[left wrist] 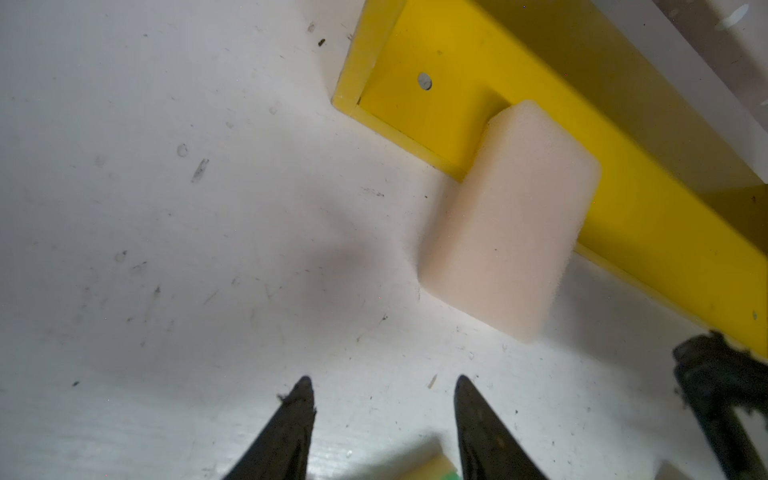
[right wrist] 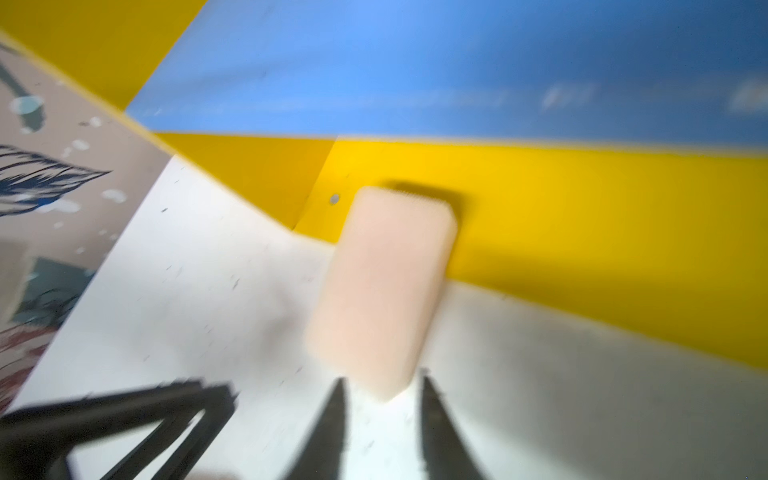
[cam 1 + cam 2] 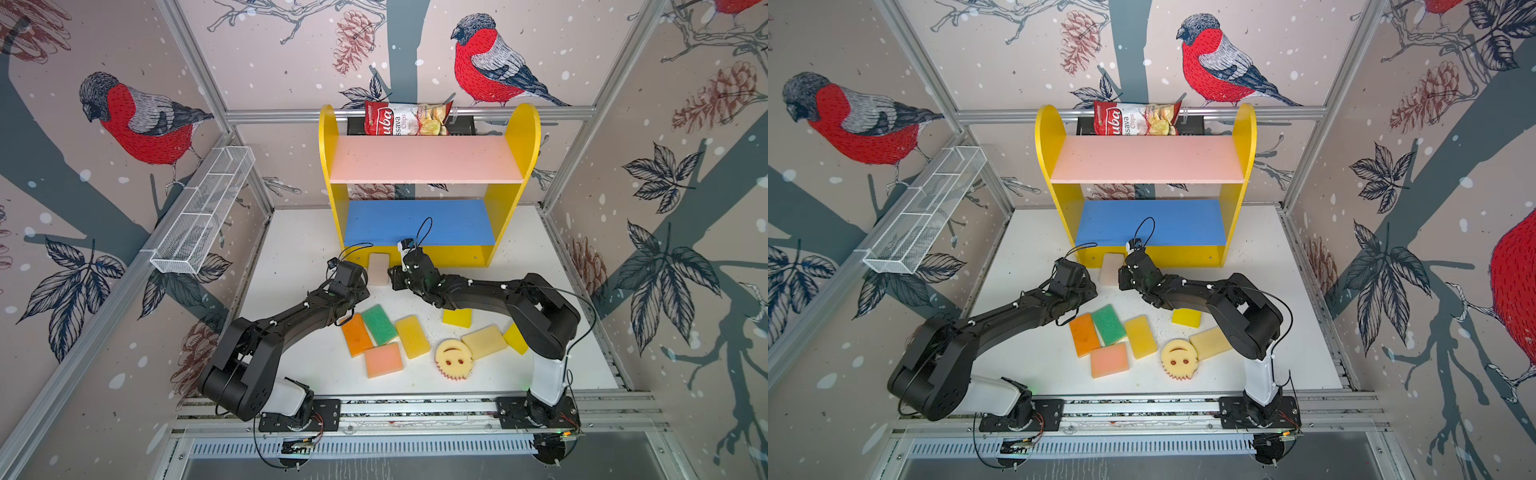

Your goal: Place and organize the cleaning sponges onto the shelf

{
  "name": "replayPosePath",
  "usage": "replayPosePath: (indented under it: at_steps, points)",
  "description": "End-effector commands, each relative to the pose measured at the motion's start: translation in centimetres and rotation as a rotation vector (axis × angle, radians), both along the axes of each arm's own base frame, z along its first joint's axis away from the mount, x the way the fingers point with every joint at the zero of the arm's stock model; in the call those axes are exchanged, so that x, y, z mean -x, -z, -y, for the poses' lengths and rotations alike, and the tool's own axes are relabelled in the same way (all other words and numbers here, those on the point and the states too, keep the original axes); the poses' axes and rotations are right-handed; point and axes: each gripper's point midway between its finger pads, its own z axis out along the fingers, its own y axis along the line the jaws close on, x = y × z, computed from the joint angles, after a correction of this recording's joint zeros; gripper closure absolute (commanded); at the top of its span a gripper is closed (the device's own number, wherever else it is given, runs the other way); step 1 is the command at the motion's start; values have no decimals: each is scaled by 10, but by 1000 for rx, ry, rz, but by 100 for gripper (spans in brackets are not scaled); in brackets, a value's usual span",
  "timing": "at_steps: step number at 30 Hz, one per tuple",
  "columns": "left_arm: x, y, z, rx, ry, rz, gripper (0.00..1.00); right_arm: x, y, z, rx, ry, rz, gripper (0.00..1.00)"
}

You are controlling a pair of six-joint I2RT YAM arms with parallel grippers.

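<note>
A peach sponge (image 3: 378, 269) (image 1: 511, 220) (image 2: 386, 291) lies on the white table, its far end tipped up against the yellow base of the shelf (image 3: 457, 255). My left gripper (image 1: 383, 380) (image 3: 360, 286) is open just left of it, with only table between its fingers. My right gripper (image 2: 383, 376) (image 3: 392, 276) is open with its tips just short of the sponge's near end. Orange (image 3: 356, 334), green (image 3: 379, 324), yellow (image 3: 412, 336), pink (image 3: 383, 359), smiley (image 3: 453, 358), cream (image 3: 484, 341) and small yellow (image 3: 457, 318) sponges lie nearer the front. The pink board (image 3: 424, 160) and blue board (image 3: 419, 222) are bare.
A red-and-white chips bag (image 3: 407, 118) sits behind the shelf's top. A white wire-mesh rack (image 3: 203, 212) hangs on the left wall. Another yellow sponge (image 3: 515, 338) is partly hidden under the right arm. The two grippers are close together in front of the shelf.
</note>
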Motion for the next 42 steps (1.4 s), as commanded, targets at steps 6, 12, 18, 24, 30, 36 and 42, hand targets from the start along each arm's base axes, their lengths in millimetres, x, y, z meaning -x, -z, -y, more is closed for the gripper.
replayPosePath:
  at_steps: [6, 12, 18, 24, 30, 36, 42]
  points:
    - [16, -22, -13, 25, -46, 37, 45, 49, 27, -21, 21, -165, -47, 100]
    - [49, -29, -31, 95, -124, 66, 40, 56, 41, -29, 16, -195, -47, 100]
    - [75, -22, -25, 324, -154, 120, 40, 53, 53, -37, 5, -224, -55, 100]
    - [95, -17, -46, 317, -222, 156, 41, 39, 64, -47, -15, -206, -55, 100]
    - [104, -16, -55, 286, -231, 158, 41, 11, 65, -44, -30, -120, -29, 99]
    - [107, -6, -54, 289, -227, 138, 40, -18, 62, -38, -41, -57, -11, 99]
    - [105, -2, -53, 278, -223, 130, 40, -35, 61, -37, -58, -32, -4, 99]
